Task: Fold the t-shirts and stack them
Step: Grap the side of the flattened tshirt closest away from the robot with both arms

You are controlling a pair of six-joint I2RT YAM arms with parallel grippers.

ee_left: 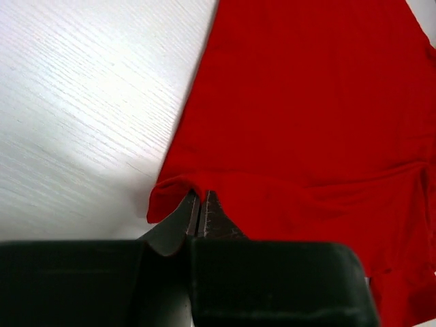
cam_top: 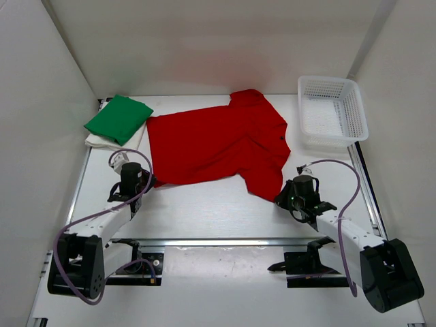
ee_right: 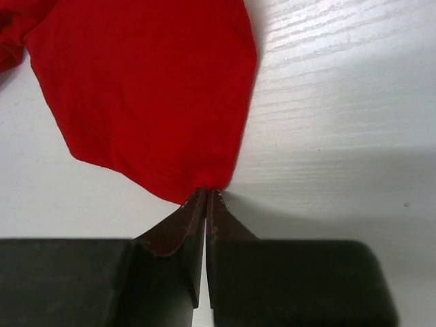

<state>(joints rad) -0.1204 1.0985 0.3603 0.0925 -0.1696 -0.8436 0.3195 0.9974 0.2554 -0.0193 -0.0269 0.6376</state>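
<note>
The red t-shirt [cam_top: 214, 143] lies spread across the middle of the table. My left gripper [cam_top: 148, 180] is shut on its near left corner; the left wrist view shows the pinched hem [ee_left: 178, 191] at the fingertips [ee_left: 212, 204]. My right gripper [cam_top: 281, 197] is shut on the shirt's near right corner, where the cloth [ee_right: 157, 95] gathers into the jaws in the right wrist view. The bright green t-shirt [cam_top: 118, 118] lies folded on top of the folded white t-shirt [cam_top: 116, 142] at the back left.
A white plastic mesh basket [cam_top: 332, 112] stands at the back right. White walls [cam_top: 41, 102] close in the table on the left, back and right. Bare white tabletop [cam_top: 211, 211] lies between the arms.
</note>
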